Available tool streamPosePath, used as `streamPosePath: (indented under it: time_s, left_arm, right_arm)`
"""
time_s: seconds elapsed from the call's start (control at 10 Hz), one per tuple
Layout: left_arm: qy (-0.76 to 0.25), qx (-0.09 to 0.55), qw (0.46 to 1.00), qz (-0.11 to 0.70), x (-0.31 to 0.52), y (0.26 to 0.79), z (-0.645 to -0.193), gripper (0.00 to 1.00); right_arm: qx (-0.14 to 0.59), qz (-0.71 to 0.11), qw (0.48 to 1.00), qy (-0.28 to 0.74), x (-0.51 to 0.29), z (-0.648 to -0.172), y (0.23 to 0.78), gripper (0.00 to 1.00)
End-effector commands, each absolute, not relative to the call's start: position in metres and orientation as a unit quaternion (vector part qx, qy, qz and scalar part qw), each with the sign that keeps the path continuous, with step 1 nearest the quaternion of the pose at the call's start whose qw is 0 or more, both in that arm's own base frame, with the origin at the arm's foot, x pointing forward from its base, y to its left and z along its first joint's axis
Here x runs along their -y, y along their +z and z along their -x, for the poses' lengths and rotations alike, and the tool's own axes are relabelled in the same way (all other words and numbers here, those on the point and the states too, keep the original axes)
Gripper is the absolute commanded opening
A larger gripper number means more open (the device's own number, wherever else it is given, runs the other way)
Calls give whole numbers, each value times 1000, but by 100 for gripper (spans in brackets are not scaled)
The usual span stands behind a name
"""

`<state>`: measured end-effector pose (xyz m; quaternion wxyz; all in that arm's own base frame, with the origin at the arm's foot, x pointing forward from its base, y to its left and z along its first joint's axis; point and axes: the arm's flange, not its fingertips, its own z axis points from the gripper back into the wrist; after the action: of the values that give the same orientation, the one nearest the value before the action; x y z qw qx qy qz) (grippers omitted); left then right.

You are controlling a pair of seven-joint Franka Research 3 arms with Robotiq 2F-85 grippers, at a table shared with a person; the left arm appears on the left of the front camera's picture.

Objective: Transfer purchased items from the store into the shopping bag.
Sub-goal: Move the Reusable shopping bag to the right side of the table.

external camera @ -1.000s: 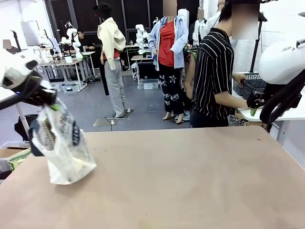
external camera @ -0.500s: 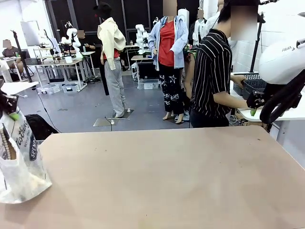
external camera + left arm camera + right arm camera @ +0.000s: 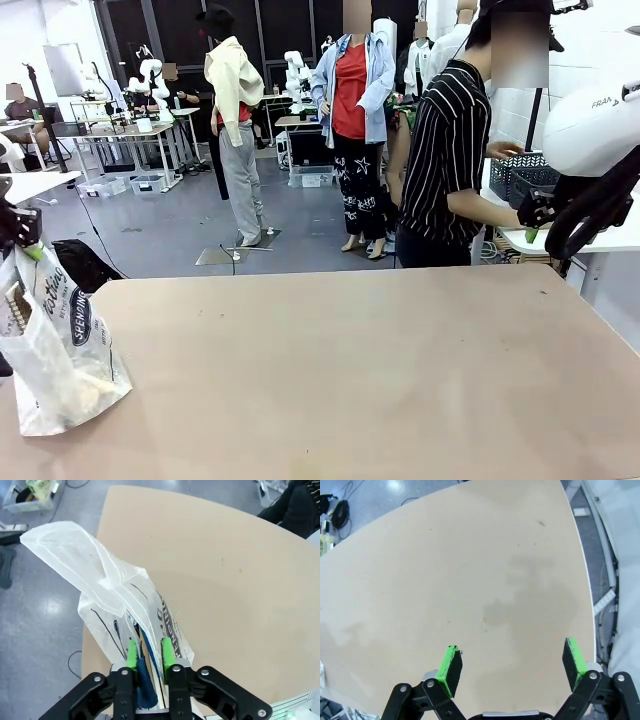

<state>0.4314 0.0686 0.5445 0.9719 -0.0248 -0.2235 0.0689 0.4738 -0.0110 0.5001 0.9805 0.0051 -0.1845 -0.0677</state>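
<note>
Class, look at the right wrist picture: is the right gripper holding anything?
No: the right gripper is wide open over the bare table, nothing between its green pads.

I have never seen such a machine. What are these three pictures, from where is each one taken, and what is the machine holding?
It is a robot with two arms at a brown table. The wide picture is from a fixed camera between the arms, looking across at a person in a striped shirt. The other two are from cameras on the wrists, looking along the fingers. The left gripper, with green pads, is shut on the navy handle of the shopping bag, a whitish plastic bag resting at the table's left edge. The right gripper is open above bare table and holds nothing.
</note>
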Motion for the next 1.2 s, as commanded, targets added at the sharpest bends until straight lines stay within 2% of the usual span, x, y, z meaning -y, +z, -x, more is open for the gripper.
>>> streamPosePath:
  time_s: [0.0, 0.1, 0.3, 0.5, 0.6, 0.9, 1.1]
  left_arm:
    - [67, 245, 967, 0, -62, 564, -427, 84]
    - [69, 260, 963, -10, -57, 574, -424, 100]
    - [58, 295, 953, -37, -27, 598, -416, 100]
    - [-15, 354, 933, -67, 33, 626, -407, 100]
    - [-67, 357, 928, -77, 68, 634, -413, 100]
    - [-210, 295, 926, -108, 159, 629, -475, 100]
    - [-236, 256, 936, -54, 189, 608, -511, 100]
  right_arm:
    - [183, 2, 981, -63, 10, -474, 499, 100]
    - [183, 2, 981, -63, 10, -474, 499, 100]
    - [183, 2, 981, -63, 10, -474, 499, 100]
    - [183, 2, 981, -63, 10, -474, 499, 100]
    - [183, 2, 981, -63, 10, -474, 499, 100]
    - [183, 2, 981, -63, 10, -474, 499, 100]
    - [183, 2, 981, -63, 10, -474, 499, 100]
